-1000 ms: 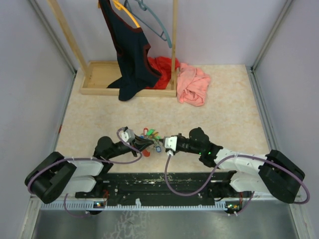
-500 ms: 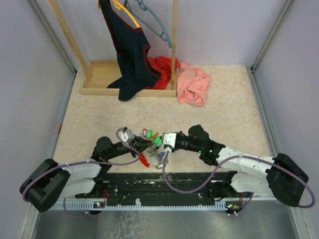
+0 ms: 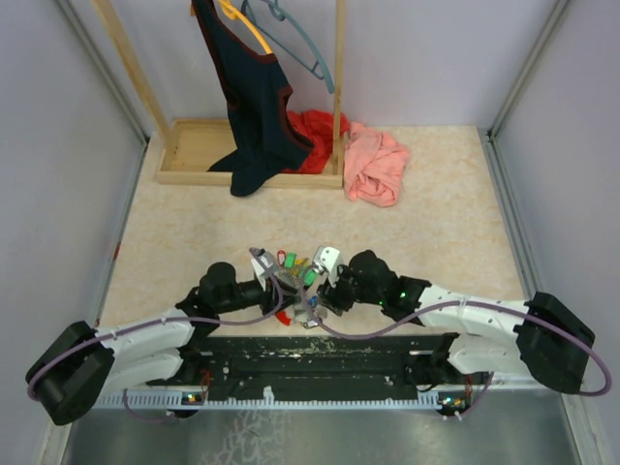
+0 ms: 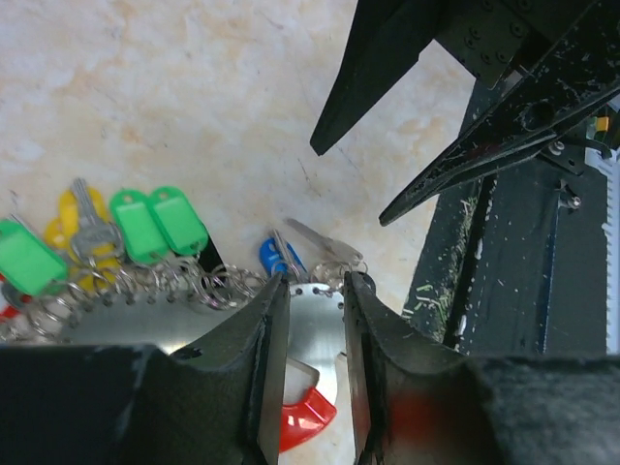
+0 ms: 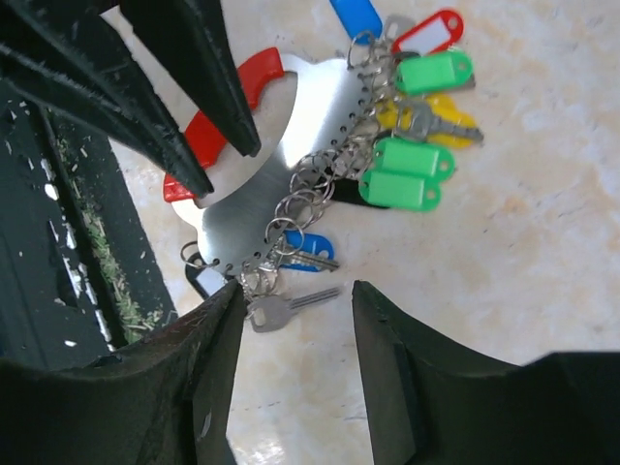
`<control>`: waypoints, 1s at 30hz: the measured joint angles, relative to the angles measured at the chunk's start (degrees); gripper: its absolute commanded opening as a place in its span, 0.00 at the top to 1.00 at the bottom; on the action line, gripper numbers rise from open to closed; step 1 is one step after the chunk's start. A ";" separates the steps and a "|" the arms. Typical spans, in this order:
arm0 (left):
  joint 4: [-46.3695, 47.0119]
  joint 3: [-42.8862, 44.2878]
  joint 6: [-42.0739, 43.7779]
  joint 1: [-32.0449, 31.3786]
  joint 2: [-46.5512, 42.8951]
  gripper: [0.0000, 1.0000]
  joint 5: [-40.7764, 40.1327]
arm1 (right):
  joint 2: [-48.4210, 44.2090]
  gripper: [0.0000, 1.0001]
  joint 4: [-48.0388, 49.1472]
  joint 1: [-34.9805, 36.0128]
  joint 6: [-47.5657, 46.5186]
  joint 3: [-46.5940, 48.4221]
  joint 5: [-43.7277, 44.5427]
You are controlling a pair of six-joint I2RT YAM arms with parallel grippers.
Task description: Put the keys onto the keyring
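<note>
On the tabletop (image 5: 504,291), a loose key (image 5: 294,303) is seen just beside the keyring (image 5: 266,170), at its perforated edge, lying lengthwise across the gap of the spread right hand (image 5: 297,289). The left hand (image 4: 315,281) is parted over the keyring.

The keyring (image 5: 257,160) lies on the table (image 3: 184,237) between the left gripper (image 4: 312,291) and right gripper (image 5: 295,291), keys (image 5: 412,131) along its far side. A rack (image 3: 199,150) stands behind, clothes (image 3: 376,165) at its right.

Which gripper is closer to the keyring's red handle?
Left. The left gripper hangs right over the red handle; the right gripper sits at the keyring's opposite end, by a plain silver key.
</note>
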 measured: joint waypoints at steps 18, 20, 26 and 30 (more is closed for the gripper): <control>-9.70 0.81 -6.43 -2.16 3.45 0.61 -5.97 | 10.29 0.64 -7.30 5.53 25.42 2.27 9.35; -9.66 1.20 -6.43 -2.16 3.76 0.61 -5.97 | 10.32 0.67 -7.93 5.66 26.97 2.49 9.25; -9.66 1.25 -6.54 -2.19 3.98 0.61 -5.95 | 11.41 0.72 -7.80 6.03 30.27 2.56 8.22; -9.66 1.25 -6.62 -2.19 3.98 0.61 -5.95 | 13.27 0.73 -7.80 6.03 31.32 2.62 7.61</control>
